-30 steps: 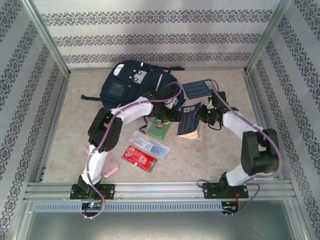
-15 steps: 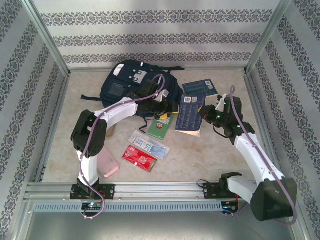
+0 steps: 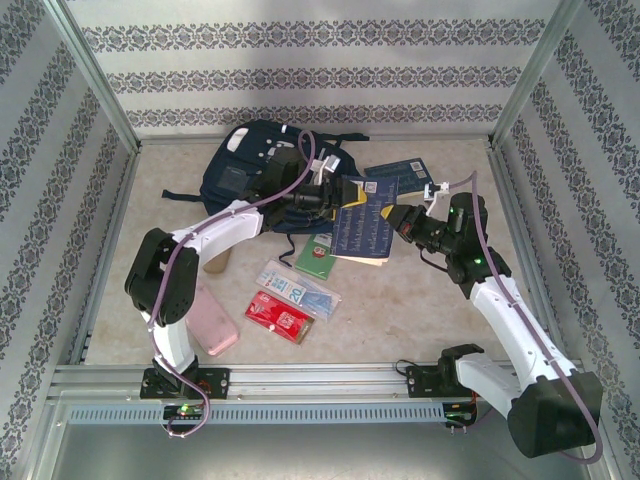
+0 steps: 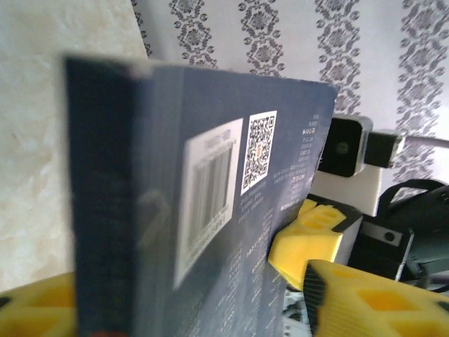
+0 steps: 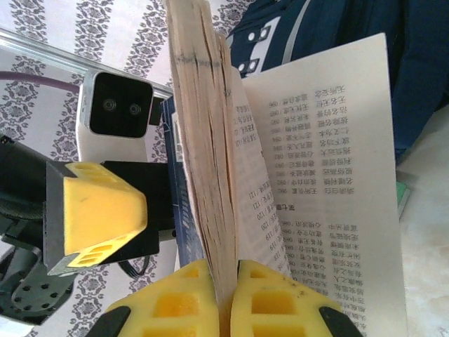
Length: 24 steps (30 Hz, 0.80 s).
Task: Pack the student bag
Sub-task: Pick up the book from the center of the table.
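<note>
Right gripper point(image 5: 224, 284) pinches the blue book point(image 3: 362, 225) tight just beside the student bag point(image 3: 245, 160), and left gripper point(image 3: 325, 198) has its fingers spread wide around the same book.

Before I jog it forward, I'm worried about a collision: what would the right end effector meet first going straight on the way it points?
The right end effector clamps the dark blue paperback book; pushing on, it would probably meet the left end effector first, though depth is unclear.
</note>
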Motion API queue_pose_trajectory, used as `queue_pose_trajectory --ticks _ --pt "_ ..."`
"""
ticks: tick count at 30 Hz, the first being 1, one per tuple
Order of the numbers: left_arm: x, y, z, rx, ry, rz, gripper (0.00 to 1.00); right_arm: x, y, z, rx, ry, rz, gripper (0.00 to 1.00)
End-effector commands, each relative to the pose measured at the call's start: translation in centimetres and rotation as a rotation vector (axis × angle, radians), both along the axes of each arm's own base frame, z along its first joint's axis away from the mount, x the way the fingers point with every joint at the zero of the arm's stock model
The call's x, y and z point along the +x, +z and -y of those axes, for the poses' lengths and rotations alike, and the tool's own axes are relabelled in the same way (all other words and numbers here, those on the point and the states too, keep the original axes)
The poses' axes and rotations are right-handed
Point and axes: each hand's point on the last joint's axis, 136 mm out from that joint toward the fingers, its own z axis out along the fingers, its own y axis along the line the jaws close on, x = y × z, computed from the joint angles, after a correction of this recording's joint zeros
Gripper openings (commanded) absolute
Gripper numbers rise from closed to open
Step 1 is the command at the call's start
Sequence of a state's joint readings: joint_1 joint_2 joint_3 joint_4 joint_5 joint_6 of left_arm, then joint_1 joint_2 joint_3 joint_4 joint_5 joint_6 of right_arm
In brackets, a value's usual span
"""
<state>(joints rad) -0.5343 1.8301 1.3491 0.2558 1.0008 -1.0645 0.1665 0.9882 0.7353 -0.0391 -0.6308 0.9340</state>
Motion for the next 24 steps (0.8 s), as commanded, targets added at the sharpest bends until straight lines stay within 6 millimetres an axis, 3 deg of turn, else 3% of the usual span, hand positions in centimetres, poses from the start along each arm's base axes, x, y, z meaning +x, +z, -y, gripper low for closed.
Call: queue_pose_trajectory --ticks 1,4,6,7,12,15,19,22,24 --pt "-0.7 3.8 -0.3 -0.113 -0.043 0.081 0.51 0.3 1.4 -0.5 0.027 0.019 0.040 0.00" --pt "-0.8 3.7 -0.4 -0.105 -0.044 0.090 0.37 0.4 1.4 -0.6 0.023 0.020 0.035 0.00" --pt "-0.8 3.9 -0.4 -0.108 -0.047 0.098 0.23 0.5 1.3 -0.7 0.005 0.023 0.031 0.05" --pt "-0.8 4.1 -0.4 -0.110 -0.046 0.103 0.18 0.5 1.2 -0.7 -0.009 0.021 0.028 0.12" --pt "-0.3 5.8 -1.2 -0.130 -0.014 0.141 0.00 0.1 0.2 1.7 -0.201 -0.081 0.014 0.67" --pt "0.6 7.6 -2.6 -0.147 0.068 0.188 0.00 -0.4 -0.8 3.6 -0.300 -0.169 0.003 0.83" --pt "1.8 10.9 -3.9 -0.206 0.205 0.251 0.00 -0.7 -0.2 3.1 -0.199 -0.179 0.022 0.91" --pt "3.2 13.5 -5.5 -0.316 0.368 0.281 0.00 -0.5 1.8 1.8 -0.029 -0.163 0.069 0.94" --pt "4.1 15.1 -7.0 -0.395 0.484 0.296 0.00 -0.5 4.4 0.7 0.111 -0.137 0.142 0.97"
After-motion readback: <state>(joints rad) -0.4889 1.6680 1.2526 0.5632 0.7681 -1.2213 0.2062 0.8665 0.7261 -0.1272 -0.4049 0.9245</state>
